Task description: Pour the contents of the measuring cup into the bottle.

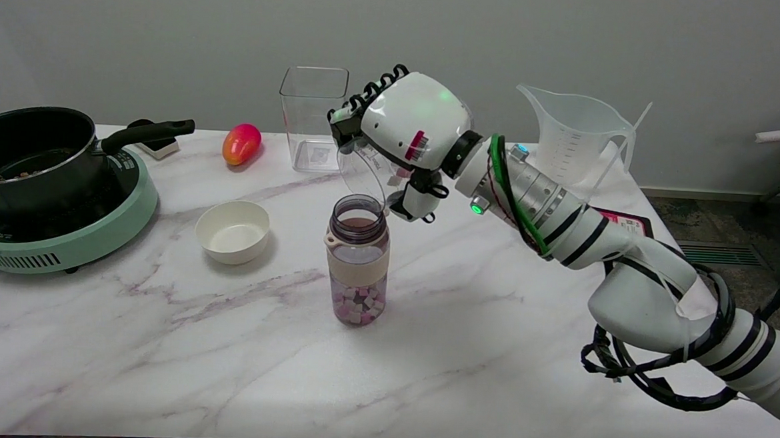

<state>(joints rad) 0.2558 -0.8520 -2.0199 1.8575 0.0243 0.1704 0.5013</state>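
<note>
A clear bottle (357,269) stands upright and uncapped near the table's middle, with pink and white cubes piled in its lower part. My right hand (404,136) grips a small clear measuring cup (364,171) and holds it tipped steeply on its side, its rim right over the bottle's mouth. A few cubes still show inside the cup near the hand. The hand's back hides most of the cup's handle and far side.
A white bowl (232,231) sits left of the bottle. Farther left a black pot (29,153) rests on a green cooker (62,228). A red-orange mango (241,144), a clear square container (311,118) and a large clear jug (574,138) stand at the back.
</note>
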